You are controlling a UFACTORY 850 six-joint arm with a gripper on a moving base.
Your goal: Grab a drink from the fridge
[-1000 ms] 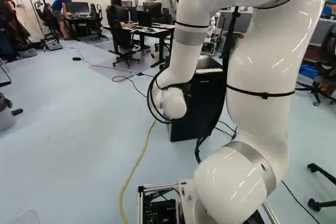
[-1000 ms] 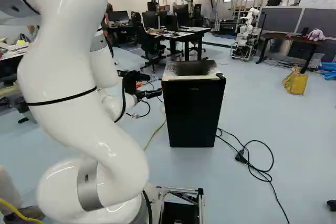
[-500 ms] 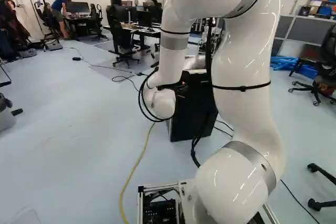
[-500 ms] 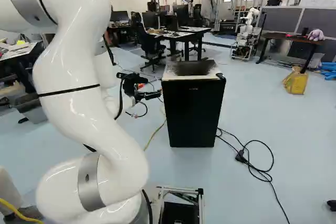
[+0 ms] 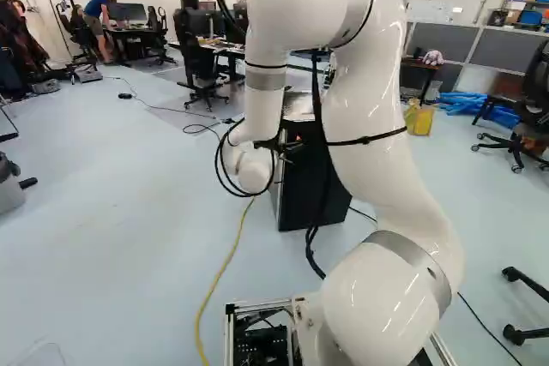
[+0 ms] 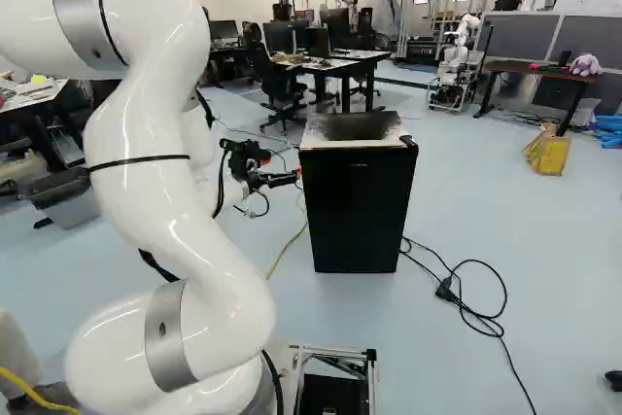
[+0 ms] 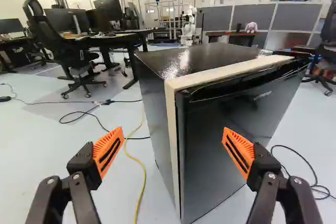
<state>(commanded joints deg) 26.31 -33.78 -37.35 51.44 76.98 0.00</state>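
Lining up on the door (image 7: 212, 156) of the fridge (image 6: 356, 206) looks like the current step imo. Fridge is the small black one standing on the floor (image 6: 544, 269), door shut, so the drink is prob inside; can't see it, so idk if it's a can or a bottle. The jaws (image 7: 171, 130) are spread wide w/ nothing between the pads (image 7: 108, 150), near the door's left edge. Can't tell for sure if they touch anything. There's a dark slot (image 7: 241, 86) along the door's top, prob the handle, & the hinge looks to be on the far right, so I'd hook in at the left end of that slot for max leverage. Face is flat & glossy, prob slippery, so pinching it flat = no go. Door should feel stiff at 1st bc of the seal, then swing p. light. Body looks rigid & fairly heavy, but a hard yank might still drag or tip it, so pull slow, & leave swing room on the left. As for the drink, it'll prob be cold, maybe damp & slick, light-ish to mid weight. Grab it round the middle, firm but nt crushing, esp if it's a thin can.
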